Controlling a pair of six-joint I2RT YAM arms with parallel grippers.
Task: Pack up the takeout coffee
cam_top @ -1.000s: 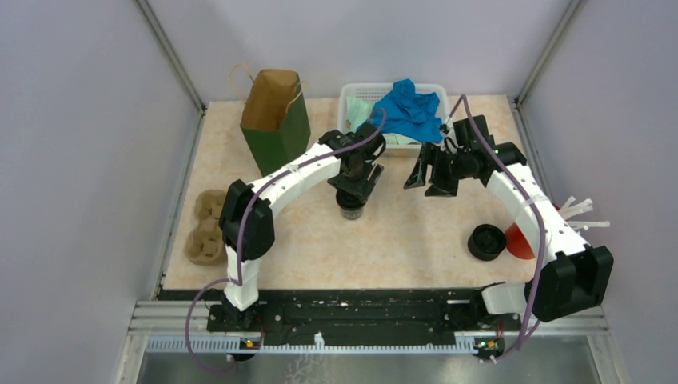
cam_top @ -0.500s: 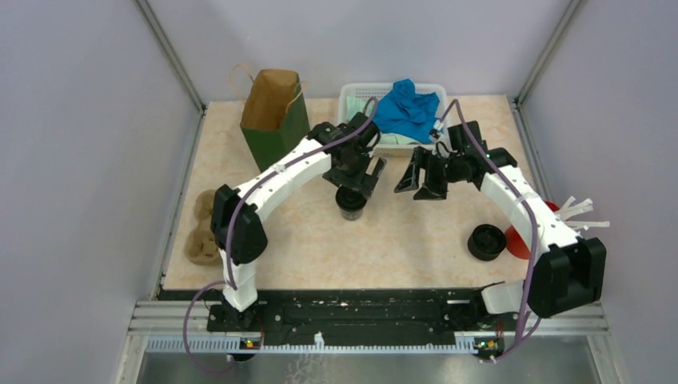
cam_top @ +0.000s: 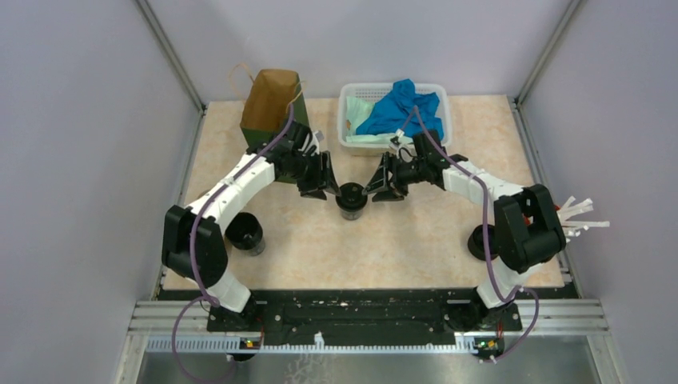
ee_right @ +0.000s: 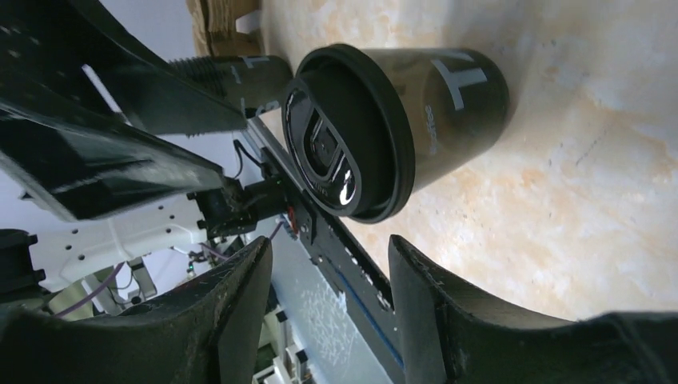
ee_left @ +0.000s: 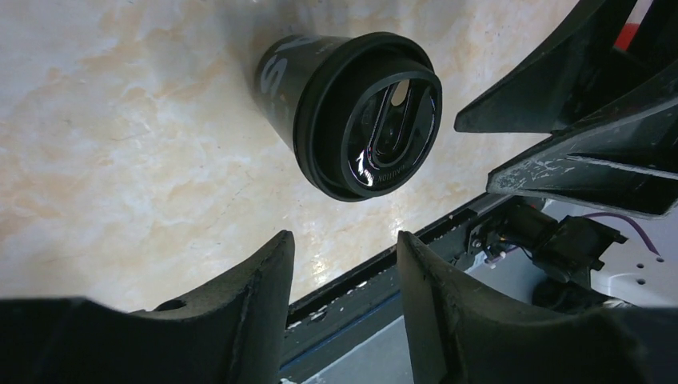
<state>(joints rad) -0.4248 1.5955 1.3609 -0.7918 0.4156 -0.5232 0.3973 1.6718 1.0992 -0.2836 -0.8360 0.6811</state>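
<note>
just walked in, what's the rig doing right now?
Both arms reach toward one black lidded coffee cup standing upright mid-table. The left pincer and right pincer flank it from opposite sides, both open, neither touching it. The cup is not yet lifted. The paper bag stands at the back left.

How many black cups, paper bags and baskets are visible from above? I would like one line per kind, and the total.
Black cups: 3 (centre cup, left cup, right cup, partly hidden)
Paper bag: 1
White basket: 1
Total: 5
</note>
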